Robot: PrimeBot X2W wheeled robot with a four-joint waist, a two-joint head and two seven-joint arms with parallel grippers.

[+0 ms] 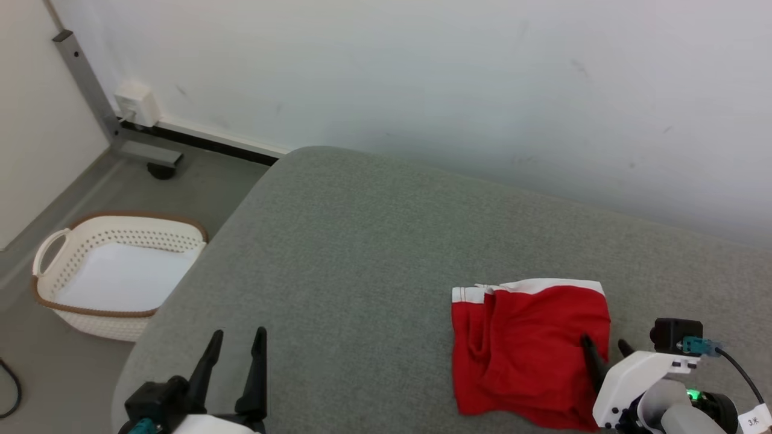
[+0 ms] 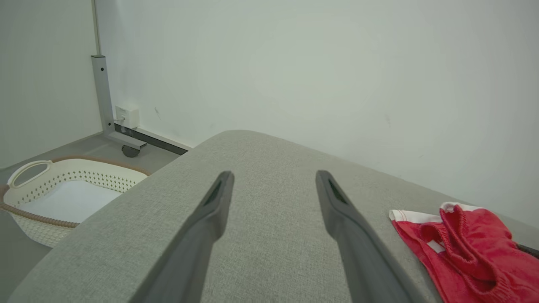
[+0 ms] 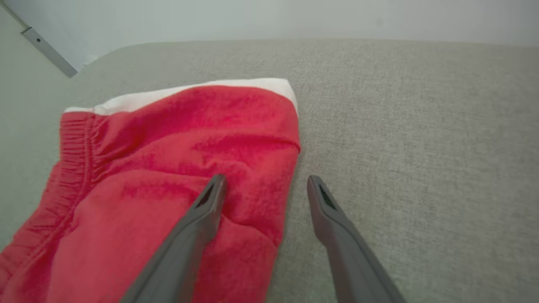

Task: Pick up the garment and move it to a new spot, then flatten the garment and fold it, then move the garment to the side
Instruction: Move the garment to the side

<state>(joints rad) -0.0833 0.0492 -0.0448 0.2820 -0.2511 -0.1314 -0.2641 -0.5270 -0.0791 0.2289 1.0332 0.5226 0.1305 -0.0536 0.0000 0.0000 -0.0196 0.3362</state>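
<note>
There are 1 garment (image 1: 531,349), 1 basket (image 1: 96,324), 1 cushion (image 1: 362,253), 1 left end effector (image 1: 239,331), 1 right end effector (image 1: 603,340).

Left gripper (image 1: 239,331) is sitting low with fingers spread, pointing upward; right gripper (image 1: 603,340) is holding its fingers apart, angled up-left.

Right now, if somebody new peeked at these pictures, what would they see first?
The bright red garment with a white band jumps out, lying rumpled on the grey cushion toward the right. The open right gripper is at its right edge, with one finger over the cloth. On the floor to the left stands a white holey basket.
</note>
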